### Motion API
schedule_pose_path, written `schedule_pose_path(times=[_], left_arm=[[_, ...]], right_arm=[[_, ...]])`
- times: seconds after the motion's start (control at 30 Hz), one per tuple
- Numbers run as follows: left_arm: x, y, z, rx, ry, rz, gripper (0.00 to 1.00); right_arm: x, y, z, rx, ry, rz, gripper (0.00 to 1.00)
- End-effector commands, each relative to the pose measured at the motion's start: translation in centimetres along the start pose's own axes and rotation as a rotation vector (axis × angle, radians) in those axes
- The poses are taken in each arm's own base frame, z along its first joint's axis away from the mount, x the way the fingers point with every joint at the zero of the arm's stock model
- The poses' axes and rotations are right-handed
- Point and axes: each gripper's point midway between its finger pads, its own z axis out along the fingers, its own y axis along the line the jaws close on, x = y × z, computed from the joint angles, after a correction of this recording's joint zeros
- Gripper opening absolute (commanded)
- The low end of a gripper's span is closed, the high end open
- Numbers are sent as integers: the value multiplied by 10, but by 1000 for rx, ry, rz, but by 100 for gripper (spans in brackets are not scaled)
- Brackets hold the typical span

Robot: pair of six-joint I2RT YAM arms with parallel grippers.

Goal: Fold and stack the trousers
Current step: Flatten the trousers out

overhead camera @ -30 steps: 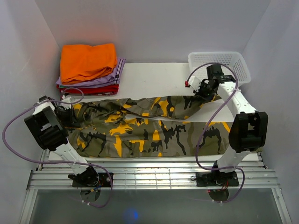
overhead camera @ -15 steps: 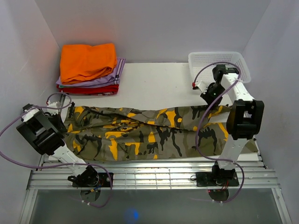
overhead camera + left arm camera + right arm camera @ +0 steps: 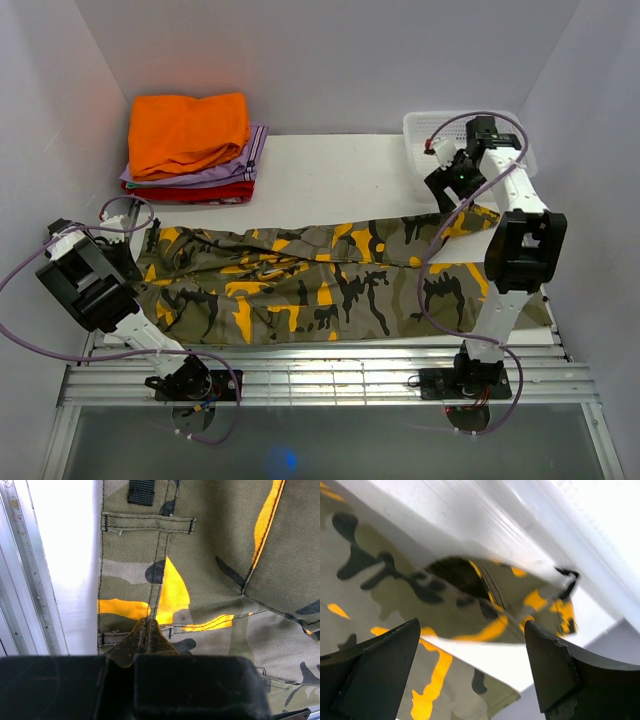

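The camouflage trousers (image 3: 300, 285) lie lengthwise across the white table (image 3: 340, 170), waist at the left, legs running right. My left gripper (image 3: 133, 245) sits at the waist end, shut on a pinched-up fold of the waistband (image 3: 146, 630) beside a belt loop. Its own tips are hidden by its black body (image 3: 145, 652). My right gripper (image 3: 450, 185) hovers open above the far leg's hem (image 3: 480, 214), apart from the cloth. In the right wrist view both fingers (image 3: 375, 675) stand wide, nothing between them, with the leg opening (image 3: 470, 580) below.
Folded clothes are stacked at the back left: orange (image 3: 188, 130) on top, lilac (image 3: 245, 165) and red (image 3: 200, 192) beneath. A white mesh basket (image 3: 430, 125) stands at the back right behind the right arm. A slatted metal rail (image 3: 330, 380) runs along the near edge. Walls close both sides.
My right gripper has let go of the far leg's end, opened and moved slightly back toward the basket. The trousers were drawn left and nearer and now lie flatter. My left gripper keeps its hold.
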Motion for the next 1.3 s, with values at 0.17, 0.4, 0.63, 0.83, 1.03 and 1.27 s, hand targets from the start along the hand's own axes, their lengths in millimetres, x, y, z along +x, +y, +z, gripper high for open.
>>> schedule_pose_path(times=[0.17,0.4,0.63,0.83,1.03,1.27], left_arm=[[-19,-17,-21,37,-89,36,1],[-23,-37,-27,119,-115,55,14],[-30,-56,-39,196,-154,87,34],[-38,-67,-52,228,-186,102,39],[-58,-81,-79,223,-281,195,45],[-94,-99,-120,217,-441,301,53]], right_arm=[[70,-22,-82,239,-160,-196,87],[77,23,-60,413,-357,-691,88],[48,62,-17,435,-411,-958,89],[34,78,16,421,-407,-1094,85],[-2,77,3,322,-421,-1069,23],[-46,134,-88,-33,-533,-843,8]])
